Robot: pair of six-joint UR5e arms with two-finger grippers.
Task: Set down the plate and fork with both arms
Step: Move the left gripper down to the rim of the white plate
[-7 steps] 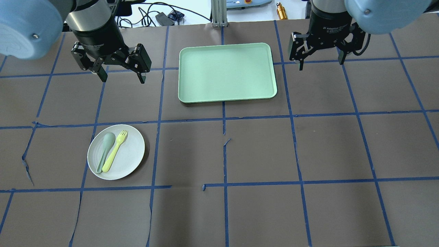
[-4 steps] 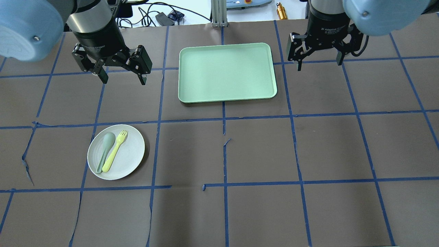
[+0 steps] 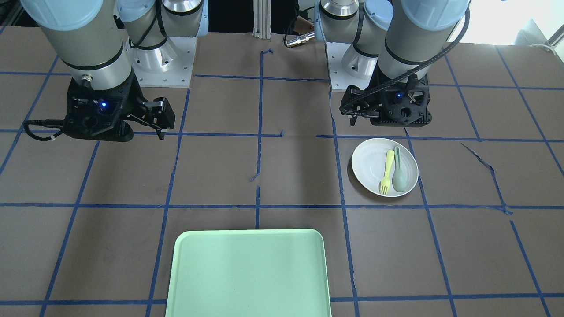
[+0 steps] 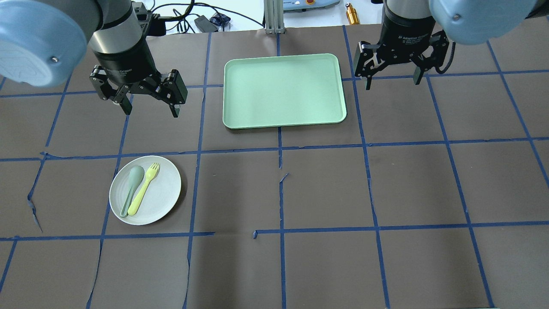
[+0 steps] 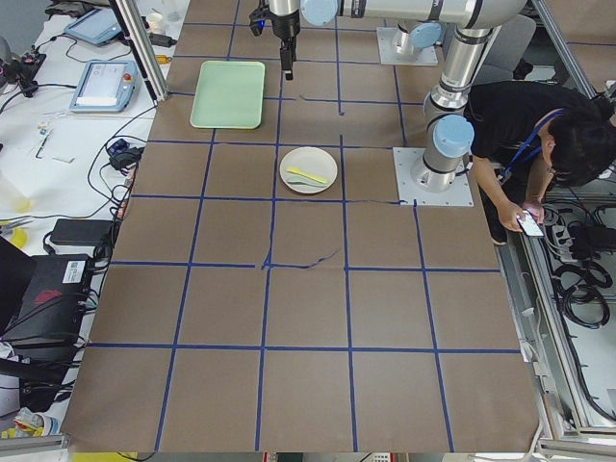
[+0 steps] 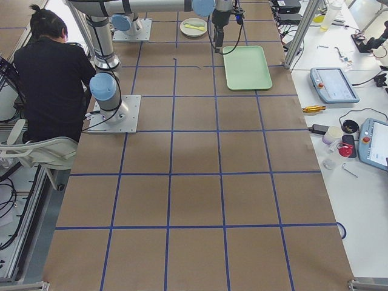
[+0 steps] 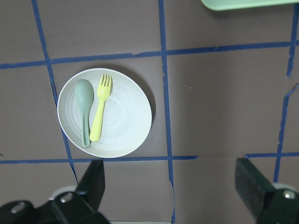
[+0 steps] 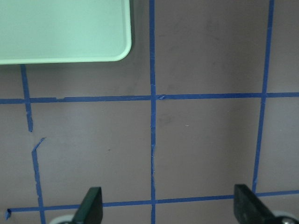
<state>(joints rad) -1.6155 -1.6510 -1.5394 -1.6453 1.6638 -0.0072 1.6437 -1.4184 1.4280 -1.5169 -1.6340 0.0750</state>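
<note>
The off-white plate [image 4: 165, 191] sits on the brown table at the near left. The pale yellow fork [image 4: 143, 189] lies on it, beside a grey-green spoon [image 4: 135, 176]. My left gripper [image 4: 151, 112] is open and empty, above the table beyond the plate. Its wrist view shows the plate [image 7: 124, 112], fork [image 7: 99, 114] and spoon [image 7: 84, 95] ahead of the open fingers [image 7: 93, 182]. My right gripper [image 4: 392, 83] is open and empty, just right of the tray's far right corner. The front view also shows the plate [image 3: 368, 163] and fork [image 3: 387, 171].
A rectangular mint-green tray [image 4: 283, 90] lies at the far middle of the table, and its corner shows in the right wrist view [image 8: 60, 28]. Cables and a brass cylinder [image 4: 351, 13] lie beyond the far edge. A seated person [image 6: 51, 73] is behind the robot bases.
The left gripper has moved a little nearer, toward the plate. The right gripper has shifted slightly left and nearer. Both stay open. The plate, fork and spoon have not moved.
</note>
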